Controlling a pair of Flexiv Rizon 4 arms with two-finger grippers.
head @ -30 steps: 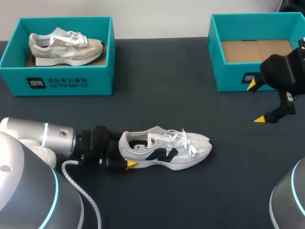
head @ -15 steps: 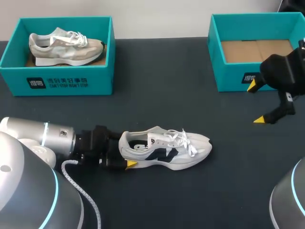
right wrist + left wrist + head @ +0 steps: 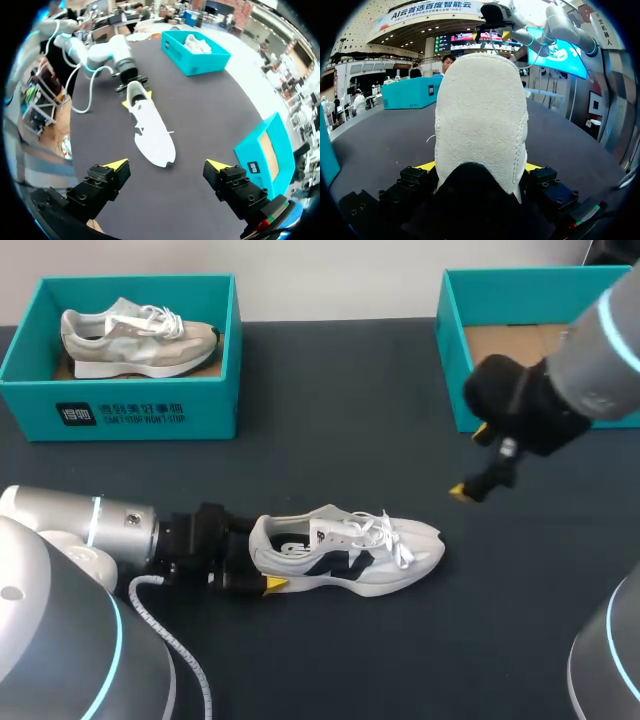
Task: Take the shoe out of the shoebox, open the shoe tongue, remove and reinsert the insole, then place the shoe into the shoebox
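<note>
Dark tabletop (image 3: pixel 330 440) all round, and nearest me sits the white shoe (image 3: pixel 350 552), upright on its sole and out of any box, so the first step looks done. At its heel the left gripper (image 3: pixel 262 565) is clamped, one yellow tip on each side. The laces (image 3: pixel 385 532) lie crossed over the tongue (image 3: pixel 348 527) and the insole (image 3: pixel 290 545) seems to sit inside the opening, so I judge that the tongue, the insole out-and-in and the return are all left to do. Beyond the shoe's toe, off the table, hangs the right gripper (image 3: pixel 470 461), fingers spread and holding nothing. Farther past the toe stands the empty shoebox (image 3: pixel 448 340); far beyond the heel, a second box (image 3: pixel 120 410) holds a beige shoe (image 3: pixel 135 338).
</note>
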